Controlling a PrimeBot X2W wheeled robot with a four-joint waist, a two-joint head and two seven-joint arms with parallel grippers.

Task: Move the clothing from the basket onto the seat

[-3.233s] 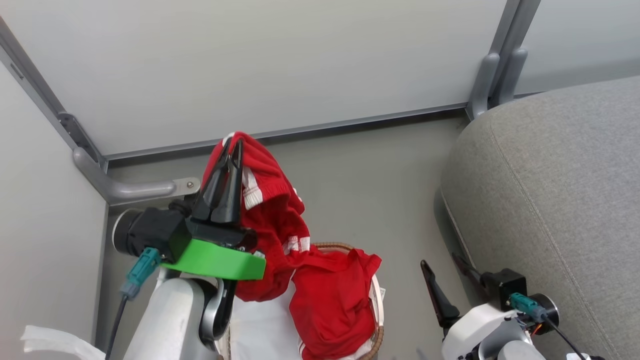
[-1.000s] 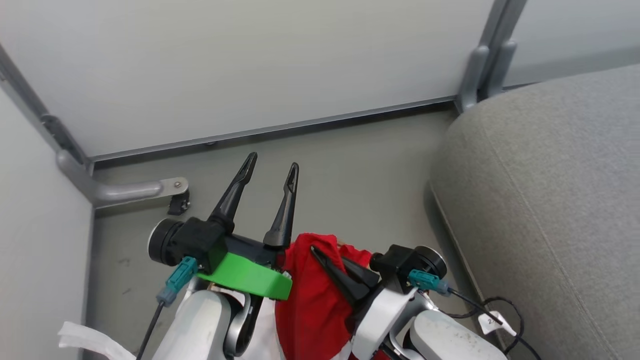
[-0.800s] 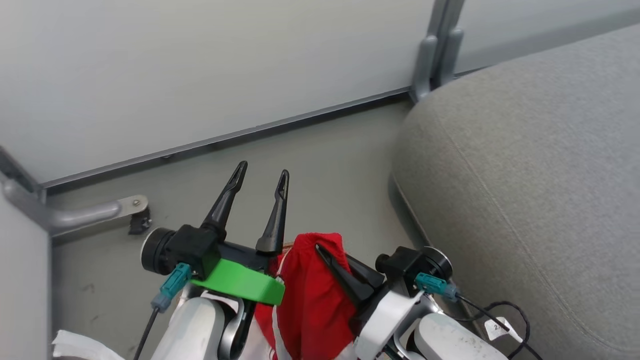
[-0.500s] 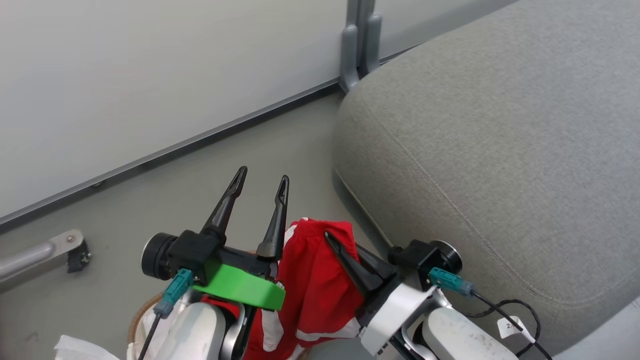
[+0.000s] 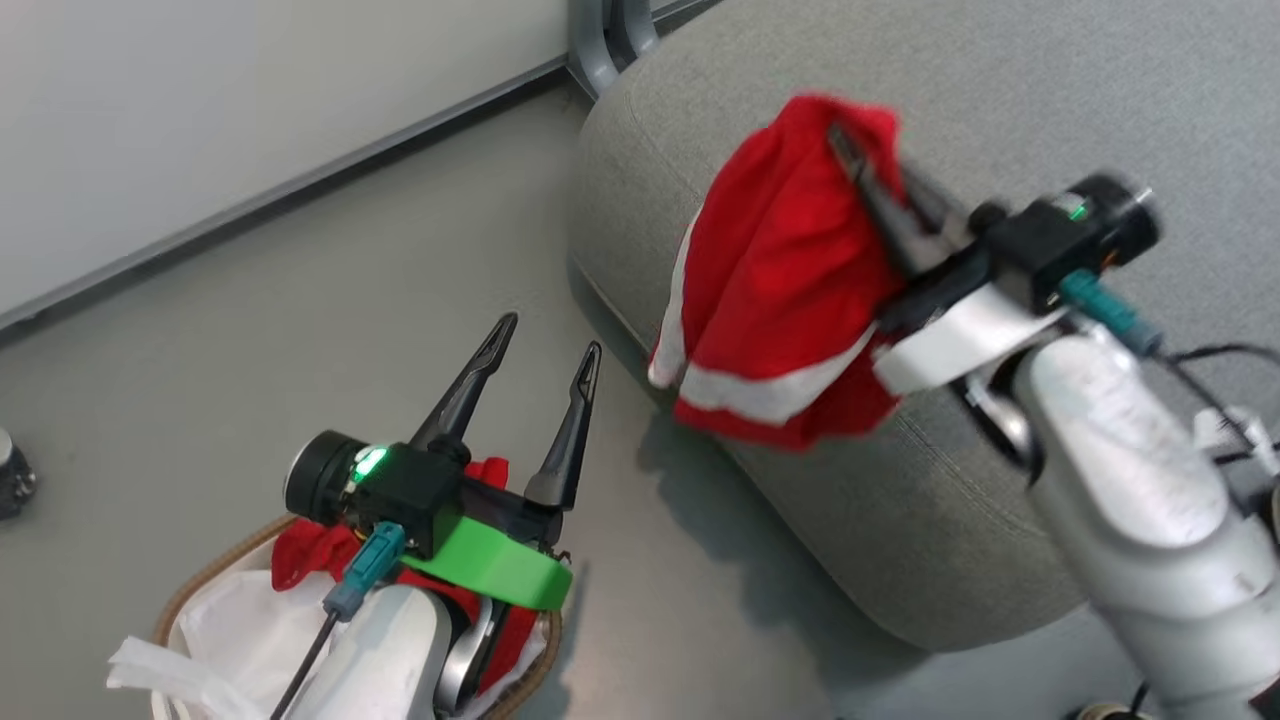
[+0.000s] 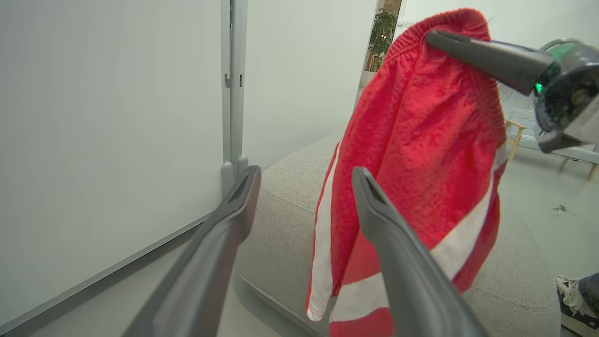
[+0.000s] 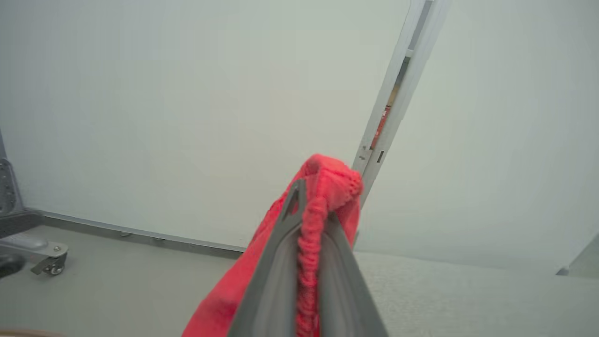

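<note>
**Item 1: my right jaws.** Shut tight on the gathered elastic edge of one red garment [image 5: 780, 270], with nothing else in the pinch. They are held high, above the near corner of the seat [image 5: 1050, 90].

**Item 2: the garment.** It hangs free below the pinch, white stripes toward its lower hem. Most of its length hangs in front of the cushion's rounded front face, not over the top. I cannot tell whether the cloth brushes the cushion.

**Item 3: my left jaws.** Spread wide and empty, pointing level just above the basket [image 5: 200, 590], well apart from the hanging cloth.

**Item 4: remaining clothing [image 5: 300, 545].** Red fabric in the basket on the white liner [image 5: 240, 630], partly hidden under my left wrist. I cannot count the pieces.

**Item 5: step in hand.** I am carrying the garment to the seat for release. By my judgement one piece is in transit and at least one remains.

**Handling notes.**
- Carry further inward, until the whole hanging length is over the flat top.
- Lower until the hem pools on the upholstery, and only then part the jaws.
- If I let go here, I expect the weight to slide off the rounded edge to the floor [image 5: 250, 330].
- Move smoothly, since limp cloth swings.
</note>
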